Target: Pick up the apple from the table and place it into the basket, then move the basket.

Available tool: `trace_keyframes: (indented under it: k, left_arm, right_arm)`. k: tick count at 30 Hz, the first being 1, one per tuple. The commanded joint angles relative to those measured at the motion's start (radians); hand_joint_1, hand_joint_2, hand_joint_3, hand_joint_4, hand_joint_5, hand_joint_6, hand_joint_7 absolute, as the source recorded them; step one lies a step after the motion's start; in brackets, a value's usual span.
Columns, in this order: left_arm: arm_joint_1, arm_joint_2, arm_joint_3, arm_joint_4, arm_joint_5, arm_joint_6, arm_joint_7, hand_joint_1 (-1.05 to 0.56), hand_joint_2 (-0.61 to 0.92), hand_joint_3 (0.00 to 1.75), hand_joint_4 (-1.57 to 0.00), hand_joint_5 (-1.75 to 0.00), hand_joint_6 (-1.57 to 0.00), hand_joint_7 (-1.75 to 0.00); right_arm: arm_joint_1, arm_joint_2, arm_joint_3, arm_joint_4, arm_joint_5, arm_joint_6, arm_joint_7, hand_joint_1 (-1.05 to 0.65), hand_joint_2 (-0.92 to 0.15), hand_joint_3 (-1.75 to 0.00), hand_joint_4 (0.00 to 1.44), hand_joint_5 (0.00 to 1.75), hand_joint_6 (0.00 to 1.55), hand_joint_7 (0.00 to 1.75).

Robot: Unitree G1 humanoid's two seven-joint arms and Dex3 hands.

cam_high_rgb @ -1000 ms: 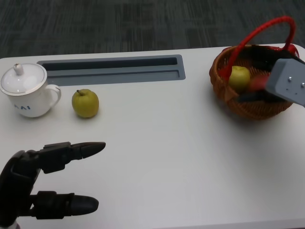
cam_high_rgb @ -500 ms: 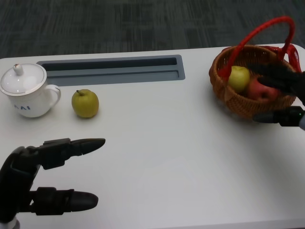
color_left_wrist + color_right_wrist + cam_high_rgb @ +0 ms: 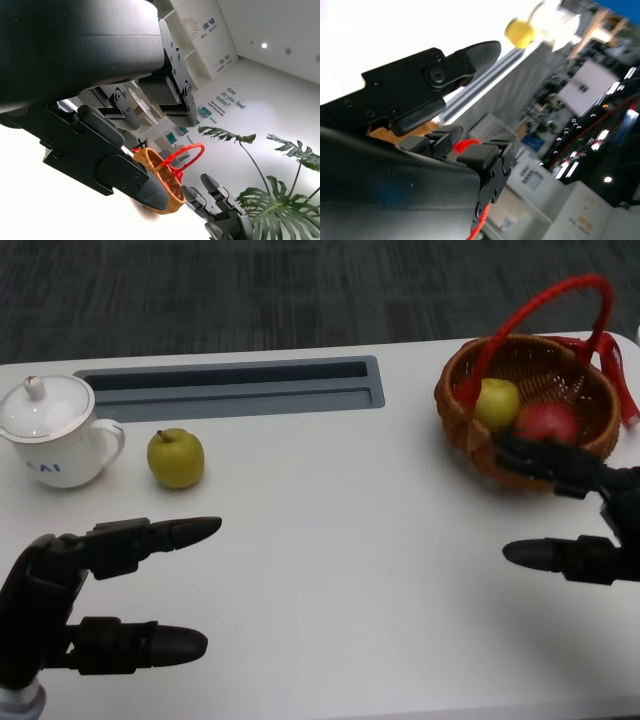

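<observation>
From left to right you see the white lidded cup [image 3: 55, 443], the green apple [image 3: 176, 458] on the table just beyond your empty, spread left hand [image 3: 75, 615], the nearer one, and far right the basket [image 3: 528, 410] behind your empty, spread right hand [image 3: 580, 515].

An office or showroom: white shelving [image 3: 192, 22], wall slogan [image 3: 231, 97], potted plant [image 3: 280, 200], grey carpet [image 3: 250, 290]

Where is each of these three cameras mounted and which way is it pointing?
Head view: high on the robot, looking down at the table; left hand and right hand show.
Left wrist view: behind the left hand, facing the basket.
Right wrist view: behind the right hand, facing the green apple.
Shared: basket, green apple.
</observation>
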Motion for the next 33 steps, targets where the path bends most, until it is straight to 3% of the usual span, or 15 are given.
trace_keyframes:
  k: [1,8,20,33]
  left_arm:
    - [-0.010,0.016,-0.001,0.014,0.001,-0.010,-0.005,-0.65,0.72,0.00,-0.89,0.00,-0.82,0.00]
    - [-0.017,0.017,-0.006,0.027,-0.009,-0.017,-0.010,-0.66,0.72,0.00,-0.89,0.00,-0.82,0.00]
    - [-0.010,0.022,-0.003,0.042,-0.028,-0.022,-0.018,-0.65,0.73,0.00,-0.89,0.00,-0.81,0.00]
    - [-0.003,0.028,-0.007,0.044,-0.046,-0.018,-0.028,-0.62,0.74,0.00,-0.88,0.00,-0.80,0.00]
  right_arm:
    - [0.043,0.022,0.009,-0.087,0.040,-0.010,0.029,-0.52,-0.78,-0.01,0.72,0.01,0.66,0.01]
    - [0.082,0.081,0.045,-0.179,0.062,0.015,0.073,-0.55,-0.77,0.00,0.72,0.01,0.66,0.01]
    - [0.080,0.177,0.131,-0.175,0.052,0.020,0.139,-0.56,-0.83,-0.01,0.76,0.01,0.70,0.01]
    - [0.050,0.219,0.144,-0.144,-0.021,0.002,0.105,-0.51,-0.81,0.00,0.80,0.01,0.74,0.01]
